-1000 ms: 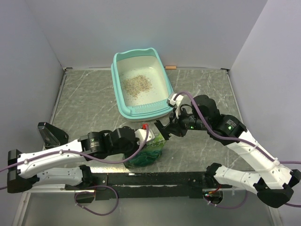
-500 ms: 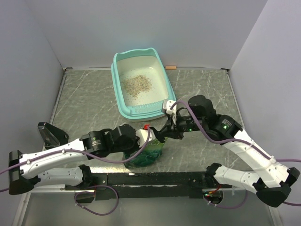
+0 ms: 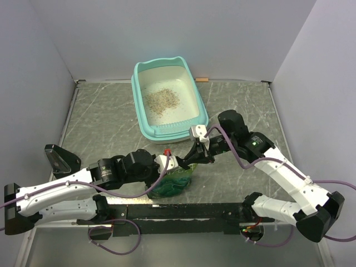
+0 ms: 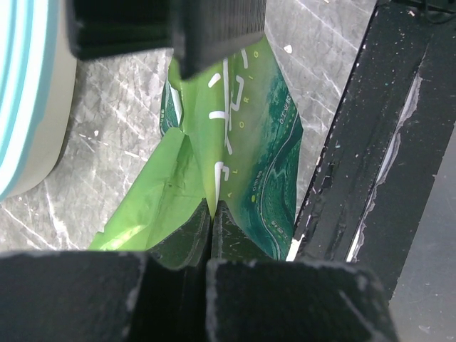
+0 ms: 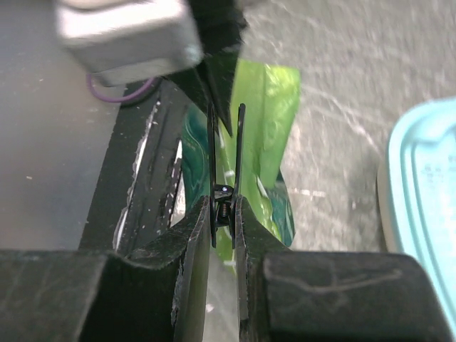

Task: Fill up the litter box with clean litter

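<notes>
From above, the litter box [image 3: 169,132], thinly strewn with litter [image 3: 162,100], lies just beyond the left gripper [image 3: 178,164] and right gripper [image 3: 200,151], both at the green bag [image 3: 175,182]; the left wrist view shows its jaws pinched flat on the bag's soft, slippery top fold, a sound hold on something floppy and probably bottom-heavy; the right wrist view shows its jaws narrow around what look like thin black scissors [image 5: 224,203].

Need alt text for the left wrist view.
The left gripper is shut on the top fold of a glossy green bag. The grey marbled table lies below, the turquoise litter box at the left edge, a black rail on the right.
</notes>
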Robot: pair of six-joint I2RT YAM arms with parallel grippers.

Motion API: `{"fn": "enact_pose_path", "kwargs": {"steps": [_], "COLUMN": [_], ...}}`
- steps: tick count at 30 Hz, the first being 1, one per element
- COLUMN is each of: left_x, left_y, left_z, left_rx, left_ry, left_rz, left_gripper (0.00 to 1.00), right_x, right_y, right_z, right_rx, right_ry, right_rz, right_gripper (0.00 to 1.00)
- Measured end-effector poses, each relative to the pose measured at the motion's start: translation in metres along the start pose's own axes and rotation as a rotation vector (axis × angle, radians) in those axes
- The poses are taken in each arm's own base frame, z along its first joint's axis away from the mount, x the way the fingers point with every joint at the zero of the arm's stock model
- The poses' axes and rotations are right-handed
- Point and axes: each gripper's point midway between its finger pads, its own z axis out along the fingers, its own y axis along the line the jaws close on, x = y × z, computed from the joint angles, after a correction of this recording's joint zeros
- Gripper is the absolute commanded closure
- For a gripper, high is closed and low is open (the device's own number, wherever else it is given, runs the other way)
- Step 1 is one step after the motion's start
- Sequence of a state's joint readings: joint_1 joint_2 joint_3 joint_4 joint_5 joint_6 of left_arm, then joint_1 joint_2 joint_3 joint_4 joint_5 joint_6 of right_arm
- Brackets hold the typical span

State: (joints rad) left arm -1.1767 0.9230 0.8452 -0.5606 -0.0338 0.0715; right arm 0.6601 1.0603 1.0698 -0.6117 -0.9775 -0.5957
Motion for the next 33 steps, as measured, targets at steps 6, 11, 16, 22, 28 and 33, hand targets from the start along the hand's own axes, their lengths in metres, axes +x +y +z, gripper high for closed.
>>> {"fn": "enact_pose_path", "kwargs": {"steps": [6,11,16,22,28,33], "left_x": [0.000,0.001,0.002,0.002,0.002,0.002], "left_y": [-0.002,-0.002,-0.001,0.000,0.002,0.003], "left_z": [-0.002,-0.005,-0.006,-0.006,-0.007,-0.006], "left_rx": [0.008,0.006,0.003,-0.007,-0.018,-0.022], "left_ry": [-0.020,-0.048,-0.057,-0.056,-0.055,-0.055], "left_rz": [-0.001,-0.003,-0.007,-0.008,-0.013,-0.017], "left_gripper": [0.99,0.99,0.99,0.99,0.99,0.99], "right_x": [-0.003,-0.003,0.004,0.016,0.033,0.038], "right_y": [-0.002,-0.008,-0.008,-0.006,-0.004,-0.002], "right_z": [0.007,0.012,0.014,0.014,0.024,0.028], "right_rx": [-0.065,-0.090,-0.101,-0.092,-0.102,-0.092], "right_ry": [-0.022,-0.016,0.004,0.058,0.165,0.232], "right_rz": [-0.047,-0.057,-0.041,-0.032,-0.029,-0.059], "right_gripper": [1.00,1.00,1.00,1.00,1.00,1.00]}}
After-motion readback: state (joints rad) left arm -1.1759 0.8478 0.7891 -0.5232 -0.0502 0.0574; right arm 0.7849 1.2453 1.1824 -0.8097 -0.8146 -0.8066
